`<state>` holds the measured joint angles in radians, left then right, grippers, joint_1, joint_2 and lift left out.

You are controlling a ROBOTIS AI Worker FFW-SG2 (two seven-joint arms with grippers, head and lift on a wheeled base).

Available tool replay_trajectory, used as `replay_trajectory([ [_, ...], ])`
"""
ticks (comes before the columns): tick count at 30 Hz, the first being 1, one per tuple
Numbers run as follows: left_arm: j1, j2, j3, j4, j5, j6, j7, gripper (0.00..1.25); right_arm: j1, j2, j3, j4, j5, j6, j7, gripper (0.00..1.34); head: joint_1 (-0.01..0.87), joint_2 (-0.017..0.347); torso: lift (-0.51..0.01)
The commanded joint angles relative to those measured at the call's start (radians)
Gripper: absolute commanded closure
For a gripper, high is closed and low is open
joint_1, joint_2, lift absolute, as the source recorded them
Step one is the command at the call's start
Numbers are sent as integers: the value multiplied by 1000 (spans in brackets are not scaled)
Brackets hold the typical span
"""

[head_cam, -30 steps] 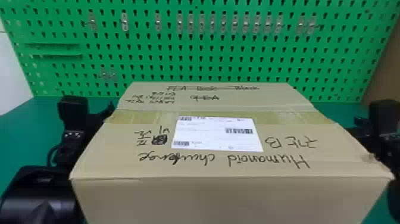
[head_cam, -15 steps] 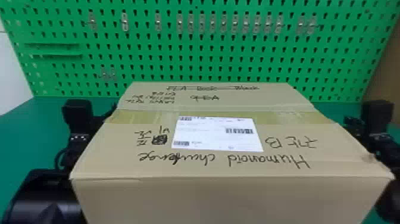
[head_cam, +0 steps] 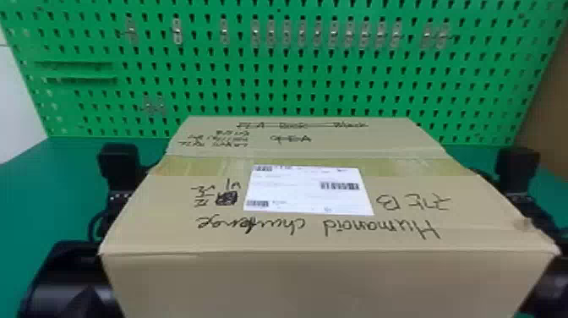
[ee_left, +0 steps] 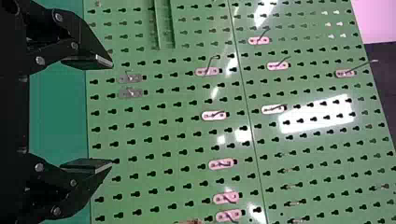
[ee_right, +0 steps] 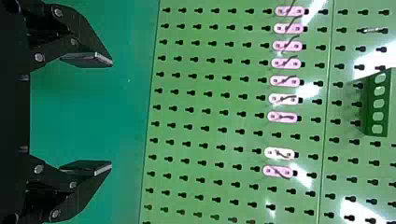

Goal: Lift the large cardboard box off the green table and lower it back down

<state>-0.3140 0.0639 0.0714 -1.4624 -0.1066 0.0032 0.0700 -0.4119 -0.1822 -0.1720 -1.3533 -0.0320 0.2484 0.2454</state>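
Well, the large cardboard box point(head_cam: 296, 285) is broadside to me, between my left claw point(head_cam: 120, 182) and right claw point(head_cam: 517, 177); its long axis runs left to right, like its tape point(head_cam: 198, 165). Beyond it stands the pegboard point(head_cam: 296, 89). Its underside is hidden, so I can't tell whether it touches the green table point(head_cam: 25, 190). From my head I see its white label point(head_cam: 308, 190) and inverted handwriting; my wrist views show both claws spread open, empty, and the right one adds a green holder point(ee_right: 384, 103).
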Motion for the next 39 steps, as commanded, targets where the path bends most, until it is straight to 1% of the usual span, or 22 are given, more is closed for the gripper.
replay_trajectory([
  [1,-5,-1,-10,1,-5,0,7,496,-5,17,14,6,-5,-6,-2,484,508,51,-211],
  [5,-7,-3,-19,2,-8,0,11,496,-8,32,25,8,-11,-14,-25,484,508,51,-211],
  [10,-11,-12,-32,11,1,0,17,496,-13,40,46,14,-14,-21,-34,484,508,51,-211],
  [14,-11,-21,-38,19,15,-8,17,493,-15,46,58,26,-32,-24,-34,484,508,51,-211],
  [23,-13,-24,-53,36,42,-26,17,492,-18,52,81,40,-46,-29,-37,484,508,51,-211],
  [39,-11,-32,-59,40,48,-29,19,492,-21,59,117,45,-58,-32,-49,484,508,51,-211],
])
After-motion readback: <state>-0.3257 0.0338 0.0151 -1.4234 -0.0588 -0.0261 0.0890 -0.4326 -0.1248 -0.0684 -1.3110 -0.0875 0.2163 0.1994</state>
